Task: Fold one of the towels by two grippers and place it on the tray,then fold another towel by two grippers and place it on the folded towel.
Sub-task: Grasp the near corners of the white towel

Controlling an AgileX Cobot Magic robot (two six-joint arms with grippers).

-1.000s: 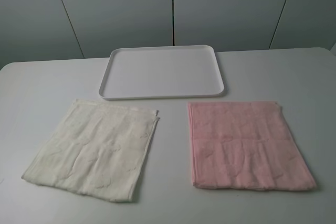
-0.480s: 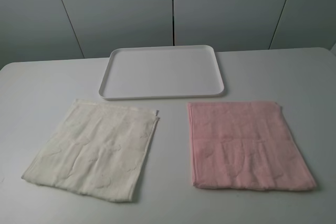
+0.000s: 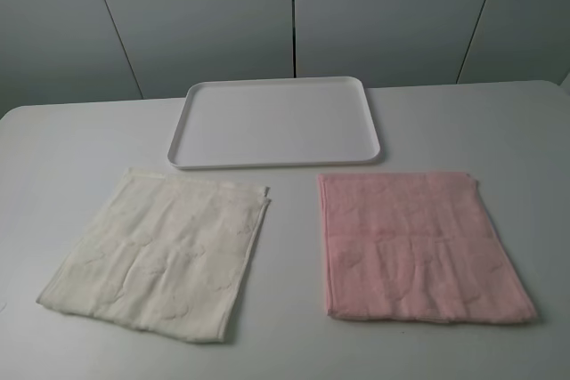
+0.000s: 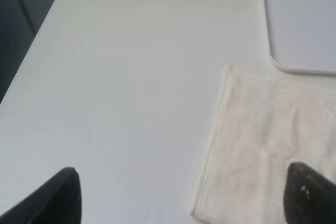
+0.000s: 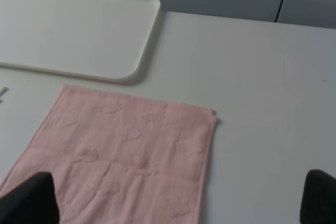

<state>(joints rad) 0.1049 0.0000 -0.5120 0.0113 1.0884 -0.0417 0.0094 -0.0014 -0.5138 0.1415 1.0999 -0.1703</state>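
Left gripper [image 4: 184,196] first: its two black fingers [image 4: 63,198] are spread as wide as they go, with nothing between them but air. It hangs above the white tabletop [image 4: 121,77], over the outer side edge of the cream, off-white terry towel [image 4: 257,145]. Same deal with the right gripper [image 5: 173,198]: black fingers [image 5: 319,195] splayed far apart, holding nothing, up over the pale pink terry towel [image 5: 121,150]. Neither claw touches cloth. In the high camera's view you can't see either arm at all.

Moving outward, the cream towel [image 3: 160,251] lies flat on the left side of the table [image 3: 463,122], turned a bit askew, with a small doubled-over edge at its far right corner. The pink towel [image 3: 419,246] lies flat on the right, sitting squarer, and a strip of bare table separates the two. You can make out the faint embossed shapes on both.

Just beyond them, roughly centred, is the flat white rectangular plastic tray [image 3: 276,122] with rounded corners and a low rim. Neither towel touches it. Grey panelled wall [image 3: 205,15] behind.
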